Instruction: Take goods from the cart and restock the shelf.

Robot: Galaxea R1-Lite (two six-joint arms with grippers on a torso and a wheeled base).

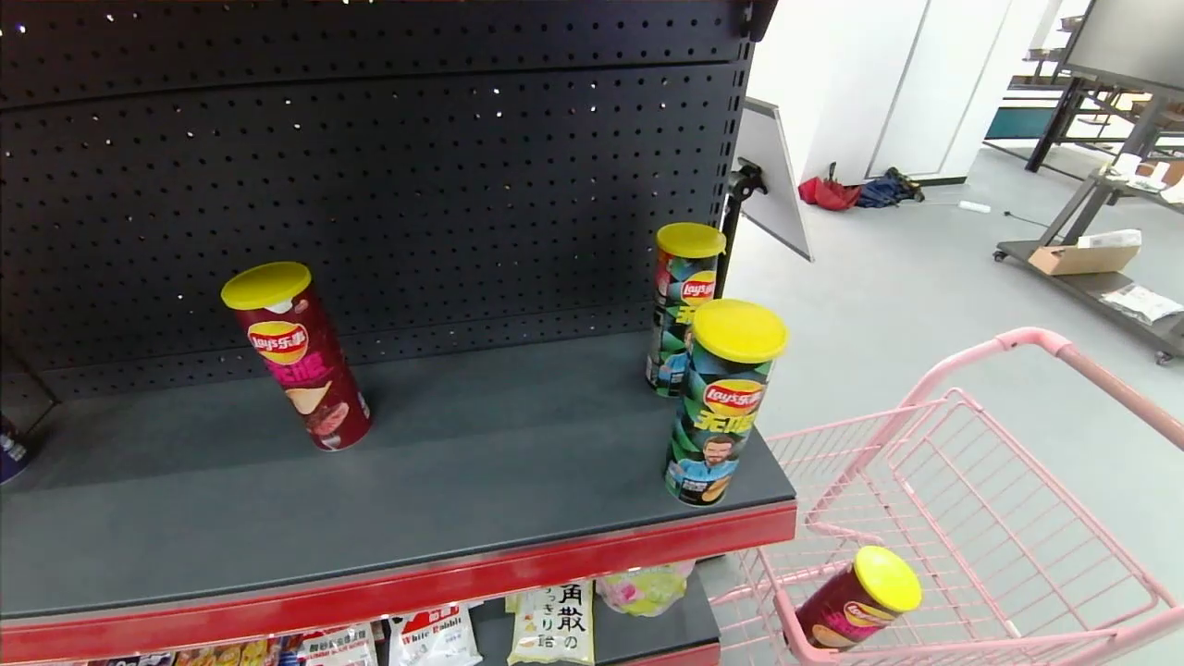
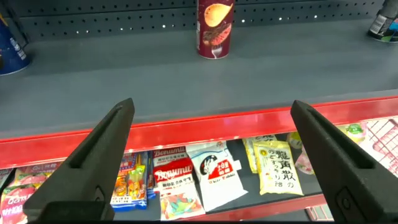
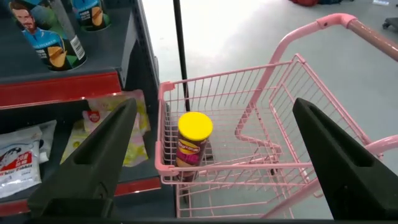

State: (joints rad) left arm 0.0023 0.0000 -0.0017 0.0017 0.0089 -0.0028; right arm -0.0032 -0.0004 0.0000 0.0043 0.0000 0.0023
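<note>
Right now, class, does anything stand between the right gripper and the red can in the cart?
Nothing visible does. The open right gripper points towards the pink cart, whose top is open; the red can sits in its corner beside the shelf, lid uncovered.

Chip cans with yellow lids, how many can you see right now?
4. Maroon shelf can, left on the shelf; rear green can and front green can at its right end; maroon cart can in the pink cart. Others may be hidden.

Maroon can [image 1: 856, 601] upright in pink cart [image 1: 1027, 340]; shelf [image 1: 462, 462] holds matching can [image 1: 301, 361], two green cans [image 1: 721, 416].
</note>
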